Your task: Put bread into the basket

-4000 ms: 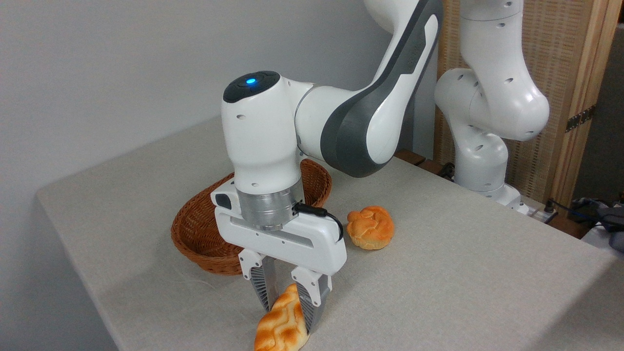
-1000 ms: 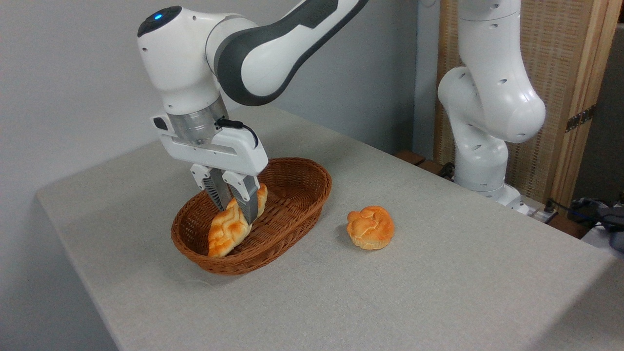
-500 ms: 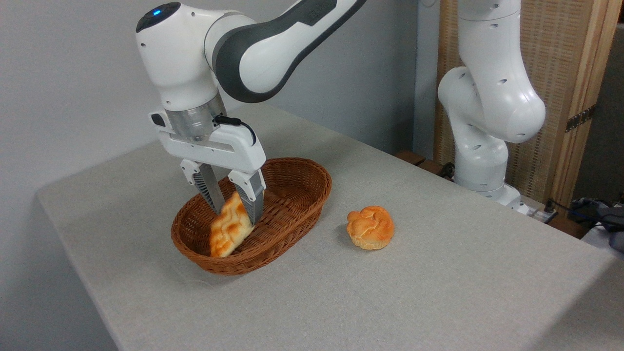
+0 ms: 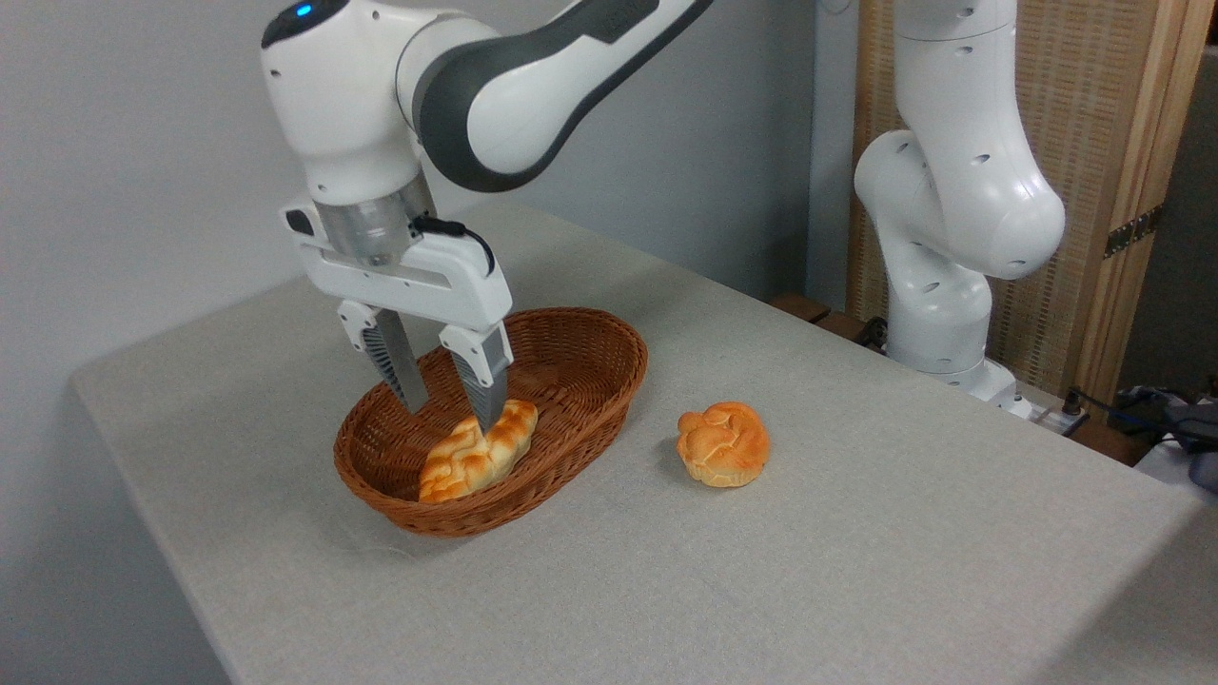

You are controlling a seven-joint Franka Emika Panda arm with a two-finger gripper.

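The bread [image 4: 478, 452], a long braided golden loaf, lies flat inside the reddish-brown wicker basket [image 4: 580, 357], toward its near end. My gripper [image 4: 451, 413] hangs just above the loaf with its two fingers spread apart and nothing held between them. The right fingertip stands right over the loaf's upper side; whether it touches the crust I cannot tell.
A round knotted orange bun [image 4: 723, 443] sits on the grey table [image 4: 856, 552] to the right of the basket. The robot's white base [image 4: 942, 314] stands at the table's back right, in front of a wooden screen. The table's left edge runs close to the basket.
The gripper carried the bread from the table's front up into the basket, then opened. The loaf dropped from tilted between the fingers to lying flat, and the gripper rose slightly.
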